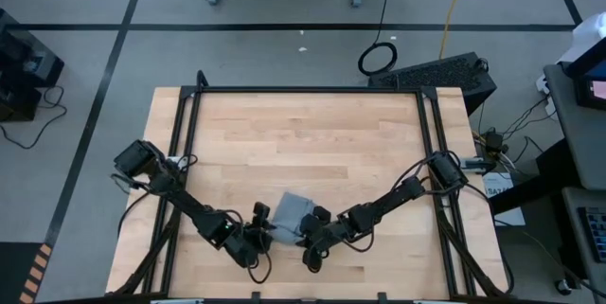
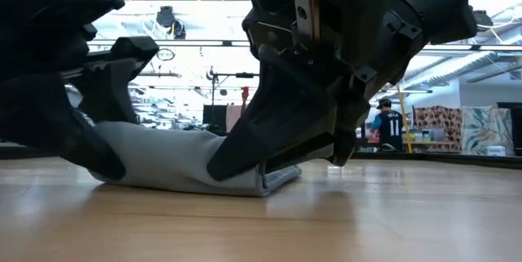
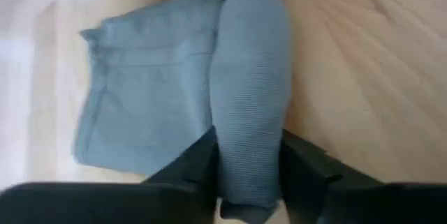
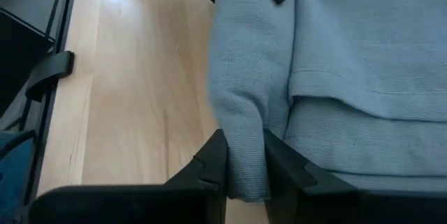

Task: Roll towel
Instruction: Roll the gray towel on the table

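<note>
Lower centre of the high view: left gripper [image 1: 259,232] clamped on the near fold of the plain grey-blue soft cloth towel [image 1: 292,215], likely to lift the edge for rolling. Just right, right gripper [image 1: 314,236] pinching the same raised fold, towel between both on the wooden tabletop [image 1: 303,134].

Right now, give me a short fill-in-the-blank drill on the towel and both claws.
1. The left claw and the right claw each pinch a ____ of the towel.
2. The towel lies on a ____ table.
3. The towel's colour is ____.

Missing words: fold; wooden; grey-blue
</note>
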`<state>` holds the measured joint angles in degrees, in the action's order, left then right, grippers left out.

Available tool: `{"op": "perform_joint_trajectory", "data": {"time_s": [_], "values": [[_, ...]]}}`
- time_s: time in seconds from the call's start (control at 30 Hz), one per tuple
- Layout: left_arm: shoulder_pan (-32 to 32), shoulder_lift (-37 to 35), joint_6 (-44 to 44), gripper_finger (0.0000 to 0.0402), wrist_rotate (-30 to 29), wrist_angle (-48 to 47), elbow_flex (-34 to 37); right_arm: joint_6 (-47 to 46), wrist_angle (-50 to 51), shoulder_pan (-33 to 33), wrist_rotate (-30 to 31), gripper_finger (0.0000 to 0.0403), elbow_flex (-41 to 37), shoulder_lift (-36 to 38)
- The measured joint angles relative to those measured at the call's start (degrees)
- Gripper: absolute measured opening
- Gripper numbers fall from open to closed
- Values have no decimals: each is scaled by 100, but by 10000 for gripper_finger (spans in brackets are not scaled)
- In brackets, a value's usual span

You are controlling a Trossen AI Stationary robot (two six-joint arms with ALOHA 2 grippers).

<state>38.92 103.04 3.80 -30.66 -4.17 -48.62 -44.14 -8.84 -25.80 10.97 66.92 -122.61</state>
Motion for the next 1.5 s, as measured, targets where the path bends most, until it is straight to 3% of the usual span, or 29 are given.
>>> {"op": "perform_joint_trajectory", "data": {"time_s": [0.2, 0.47, 0.57, 0.7, 0.83, 0.9, 1.37, 1.5], "values": [[-16, -12, 356, 23, 704, -7, -11, 440, -33, -11, 157, 66, -2, -2], [-298, -28, 1237, 28, 1584, 9, -33, 1084, 188, -253, 535, 155, -46, 389], [-465, -31, 1245, 27, 2200, 108, -31, 1143, 451, -543, 607, 185, -46, 575], [-742, -27, 1393, 26, 2928, 285, -24, 1412, 403, -975, 1525, 207, -37, 562], [-984, -20, 1676, 26, 3484, 370, -17, 2047, -143, -1282, 2534, 212, -33, 310], [-1065, -15, 1695, 25, 3705, 402, -17, 2336, -451, -1356, 2747, 212, -31, 169], [-1270, -4, 1845, 25, 4338, 415, -10, 4176, -1795, -1338, 2945, 198, -11, -233], [-1311, -4, 1952, 25, 4422, 412, -7, 4296, -2027, -1368, 2647, 185, -5, -203]]}}
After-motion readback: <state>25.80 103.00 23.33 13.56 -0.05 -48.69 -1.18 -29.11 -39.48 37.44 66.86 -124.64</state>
